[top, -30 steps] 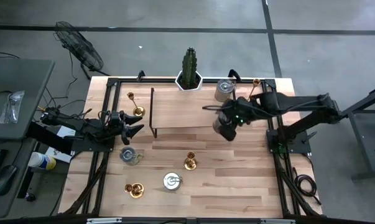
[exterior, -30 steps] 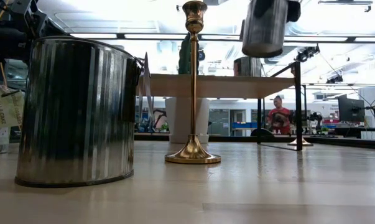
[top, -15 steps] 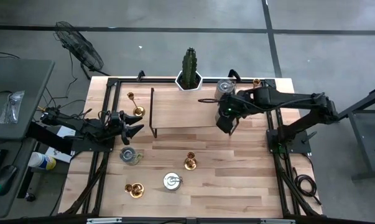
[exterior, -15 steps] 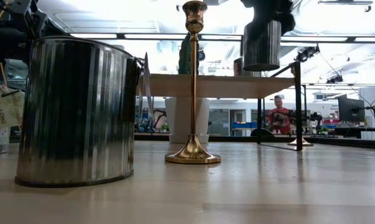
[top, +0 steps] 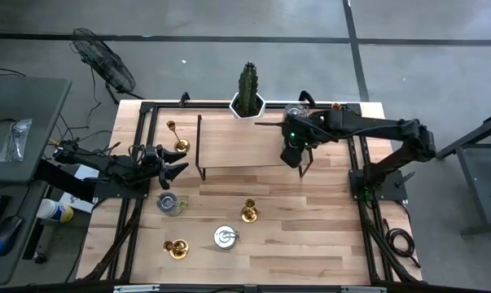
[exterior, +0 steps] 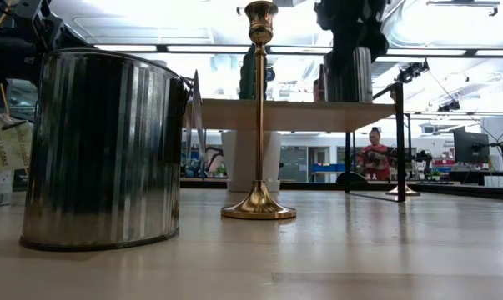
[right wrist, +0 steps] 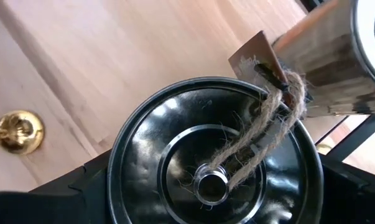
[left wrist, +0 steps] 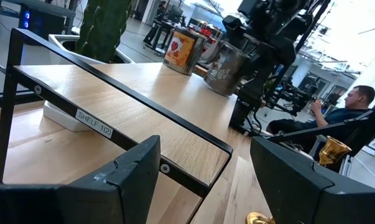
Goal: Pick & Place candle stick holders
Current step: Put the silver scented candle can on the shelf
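Observation:
My right gripper (top: 291, 153) is shut on a silver tin (exterior: 351, 75) with a round lid and a twine tag, over the right end of the wooden shelf (top: 237, 146). Gold candle stick holders stand on their round bases on the table: one tall (exterior: 259, 117) at the centre (top: 249, 212), one near left (top: 177, 248), one at the far left (top: 177, 137), and one at the far right corner (top: 336, 107). My left gripper (left wrist: 203, 186) waits open at the table's left edge, level, pointing toward the shelf. My right gripper holds the tin by its upper wall just below the lid's rim (right wrist: 115, 180), one finger (right wrist: 91, 193) on each of two opposite sides. The fingers come steeply from above. The tin stays upright, its bottom at the shelf's top; whether it rests there I cannot tell.
A second tin (top: 295, 114) stands on the shelf's far right end, close beside the held one. Two more tins (top: 170, 203) (top: 225, 237) stand on the table near the front. A potted cactus (top: 247, 89) stands at the far edge.
My right gripper has carried the tin toward the table's far edge and down, from well above the shelf to the level of the shelf's top. The tin has stayed upright in the hold.

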Controlling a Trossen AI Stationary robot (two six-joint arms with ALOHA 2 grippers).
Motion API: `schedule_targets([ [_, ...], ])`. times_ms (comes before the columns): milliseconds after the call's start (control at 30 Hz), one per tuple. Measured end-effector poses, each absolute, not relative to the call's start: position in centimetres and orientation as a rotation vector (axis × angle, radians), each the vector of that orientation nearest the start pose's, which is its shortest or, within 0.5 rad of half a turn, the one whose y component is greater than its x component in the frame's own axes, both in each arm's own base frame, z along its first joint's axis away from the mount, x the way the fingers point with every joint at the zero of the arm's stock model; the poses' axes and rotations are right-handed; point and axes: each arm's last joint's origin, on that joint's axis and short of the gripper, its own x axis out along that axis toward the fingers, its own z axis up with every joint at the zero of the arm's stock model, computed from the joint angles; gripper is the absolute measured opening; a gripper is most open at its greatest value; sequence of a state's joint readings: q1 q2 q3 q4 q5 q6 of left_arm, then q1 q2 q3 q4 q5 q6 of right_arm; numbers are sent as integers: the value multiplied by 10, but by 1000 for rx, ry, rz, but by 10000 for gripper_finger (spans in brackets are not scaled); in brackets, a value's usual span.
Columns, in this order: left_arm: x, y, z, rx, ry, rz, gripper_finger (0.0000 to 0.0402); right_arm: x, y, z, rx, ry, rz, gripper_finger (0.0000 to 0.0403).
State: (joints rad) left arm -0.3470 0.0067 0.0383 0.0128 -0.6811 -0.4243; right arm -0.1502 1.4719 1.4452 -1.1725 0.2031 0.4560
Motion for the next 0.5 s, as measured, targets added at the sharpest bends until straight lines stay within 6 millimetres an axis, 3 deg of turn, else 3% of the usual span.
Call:
schedule_targets([
  [500,90,-13,177,-442,-109,321,245,269,-62,330,417,1114,-577,347],
])
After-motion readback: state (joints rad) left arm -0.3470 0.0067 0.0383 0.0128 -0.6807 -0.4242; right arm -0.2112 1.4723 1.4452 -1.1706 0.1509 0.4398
